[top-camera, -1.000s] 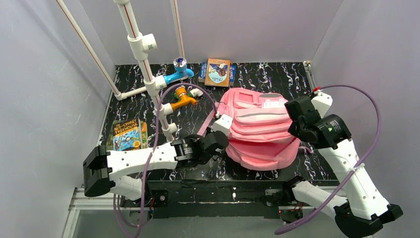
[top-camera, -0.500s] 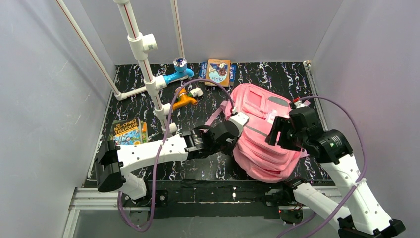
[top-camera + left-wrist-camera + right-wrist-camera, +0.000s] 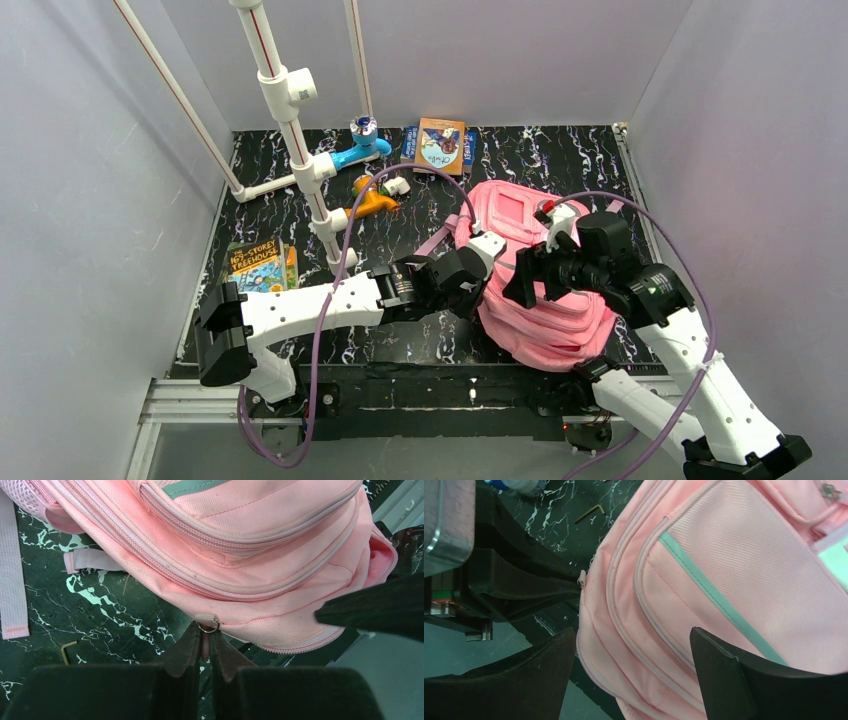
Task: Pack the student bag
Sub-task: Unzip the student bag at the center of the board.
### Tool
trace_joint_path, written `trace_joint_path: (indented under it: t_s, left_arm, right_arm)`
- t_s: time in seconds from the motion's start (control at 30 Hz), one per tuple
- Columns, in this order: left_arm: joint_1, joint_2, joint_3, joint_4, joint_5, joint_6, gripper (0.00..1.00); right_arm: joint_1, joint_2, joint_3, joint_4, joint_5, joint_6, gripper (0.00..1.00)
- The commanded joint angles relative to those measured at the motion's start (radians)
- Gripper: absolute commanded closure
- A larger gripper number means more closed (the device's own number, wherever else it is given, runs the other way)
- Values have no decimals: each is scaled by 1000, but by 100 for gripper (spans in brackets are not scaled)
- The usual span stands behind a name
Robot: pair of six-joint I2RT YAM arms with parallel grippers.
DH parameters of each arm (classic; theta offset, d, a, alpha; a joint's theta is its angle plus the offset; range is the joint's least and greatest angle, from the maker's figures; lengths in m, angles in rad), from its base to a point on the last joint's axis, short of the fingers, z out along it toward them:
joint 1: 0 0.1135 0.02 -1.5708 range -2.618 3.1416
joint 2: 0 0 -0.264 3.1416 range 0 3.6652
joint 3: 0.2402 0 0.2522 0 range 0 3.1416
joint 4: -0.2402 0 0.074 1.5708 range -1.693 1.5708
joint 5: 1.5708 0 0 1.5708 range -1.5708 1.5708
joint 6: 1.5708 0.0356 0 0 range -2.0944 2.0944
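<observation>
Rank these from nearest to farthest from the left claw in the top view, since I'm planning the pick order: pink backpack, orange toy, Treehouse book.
1. Pink fabric backpack: gripped by the left claw, on its right.
2. Orange plastic toy: farther back, on the left.
3. Colourful Treehouse book: farthest out on the left.

The left gripper [image 3: 205,636] pinches the zip pull [image 3: 208,621] at the bag's [image 3: 260,555] edge. A strap [image 3: 12,580] and a hex key [image 3: 67,650] lie on the table [image 3: 105,625] to the left.
</observation>
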Motion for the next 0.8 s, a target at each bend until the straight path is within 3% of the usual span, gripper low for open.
trace_joint_path:
  t_s: [0.0, 0.27, 0.43, 0.47, 0.57, 0.63, 0.7, 0.77]
  left_arm:
    - [2, -56, 69, 66, -36, -48, 100]
    - [6, -15, 167, 85, 9, -117, 100]
    - [6, 6, 216, 78, 10, -116, 100]
    - [6, 7, 220, 70, -4, -117, 100]
    - [15, 19, 240, 47, -16, -126, 100]
    - [15, 28, 253, 43, -18, -127, 100]
    - [15, 37, 268, 40, -25, -125, 100]
    - [15, 42, 284, 36, -31, -125, 100]
  right_arm:
    - [-3, -25, -91, 203, -157, -71, 10]
    - [-1, -45, -154, 280, -114, -92, 17]
    - [-1, -76, -168, 310, -42, -65, 47]
    - [-1, -77, -165, 304, -47, -65, 46]
    - [-1, -81, -151, 275, -107, -65, 27]
    - [-1, -90, -145, 260, -148, -67, 21]
    - [-1, -87, -138, 231, -132, -67, 19]
    - [-1, -70, -135, 205, -78, -63, 24]
